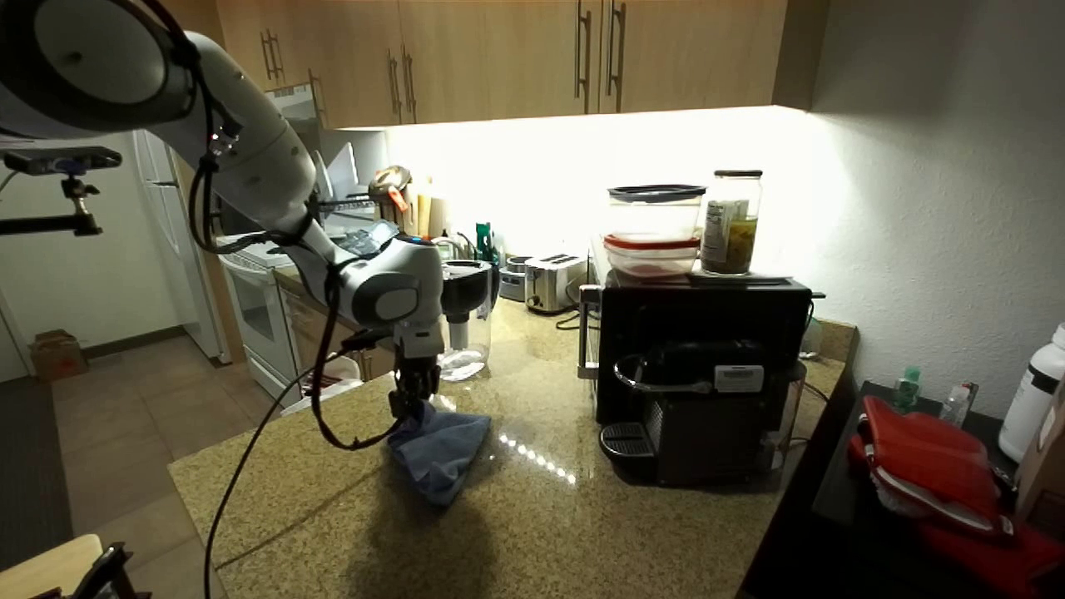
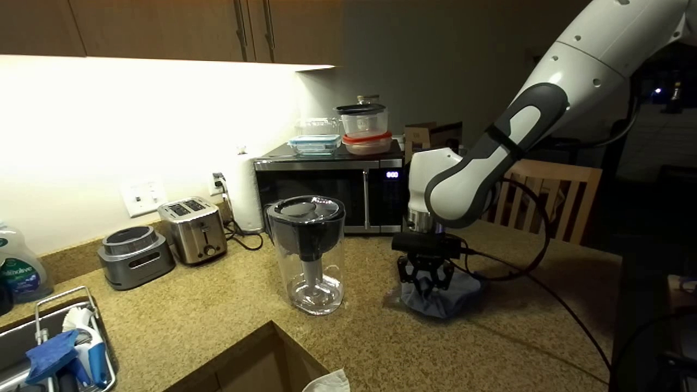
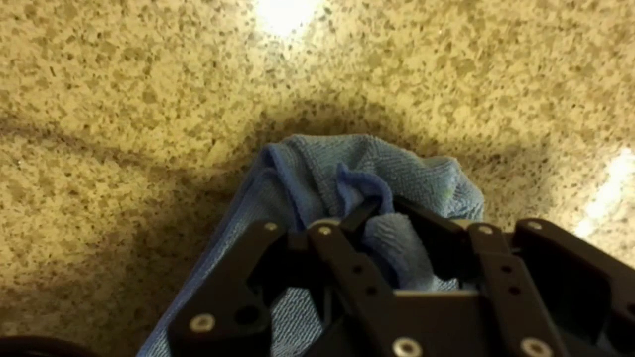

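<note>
My gripper [image 3: 384, 202] points down at the countertop, its jaws closed on a bunched fold of a blue-grey cloth [image 3: 322, 173]. In the wrist view, some of that fold bulges up between the fingers, and a darker blue hem loops over the tips. The rest of the cloth [image 1: 445, 462] spreads below and to one side of the gripper [image 1: 409, 409] in an exterior view, low over the speckled counter [image 1: 532, 532]. Whether all of it rests on the surface I cannot tell. From another angle the gripper [image 2: 425, 287] sits right above the crumpled cloth [image 2: 460, 291].
A clear water pitcher [image 2: 309, 256] with a dark lid stands near the gripper. Behind are a microwave [image 2: 310, 190] with stacked containers, a black coffee machine [image 1: 707, 424] and a toaster [image 2: 196, 231]. A loose cable [image 1: 241, 466] hangs from the arm across the counter edge.
</note>
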Robot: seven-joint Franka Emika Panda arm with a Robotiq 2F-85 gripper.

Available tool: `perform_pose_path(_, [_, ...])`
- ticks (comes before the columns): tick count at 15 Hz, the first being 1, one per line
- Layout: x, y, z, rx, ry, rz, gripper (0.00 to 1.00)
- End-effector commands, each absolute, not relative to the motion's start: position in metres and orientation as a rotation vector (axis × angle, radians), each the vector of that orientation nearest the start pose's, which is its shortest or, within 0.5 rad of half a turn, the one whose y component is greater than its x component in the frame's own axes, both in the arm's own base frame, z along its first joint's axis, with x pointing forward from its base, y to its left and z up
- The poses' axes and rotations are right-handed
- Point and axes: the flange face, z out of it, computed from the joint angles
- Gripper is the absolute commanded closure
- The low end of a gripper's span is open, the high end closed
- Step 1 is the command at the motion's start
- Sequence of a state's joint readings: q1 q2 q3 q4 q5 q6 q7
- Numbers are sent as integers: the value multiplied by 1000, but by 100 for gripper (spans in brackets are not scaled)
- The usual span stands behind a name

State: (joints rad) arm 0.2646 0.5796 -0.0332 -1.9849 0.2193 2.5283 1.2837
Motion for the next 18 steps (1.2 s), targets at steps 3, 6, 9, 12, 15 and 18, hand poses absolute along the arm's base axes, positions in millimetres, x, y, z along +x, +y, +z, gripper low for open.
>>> perform_pose_path(3, [571, 126, 189, -2510, 1852, 47, 97])
perform_pose_path(6, [569, 125, 208, -2499, 1827, 29, 97])
perform_pose_path(9, [567, 126, 225, -2483, 1815, 17, 97])
perform_pose_path(12, [564, 125, 234, -2468, 1825, 1, 97])
perform_pose_path(15, [560, 122, 237, -2448, 1868, -11, 97])
perform_pose_path(18, [555, 115, 233, -2419, 1943, -18, 97])
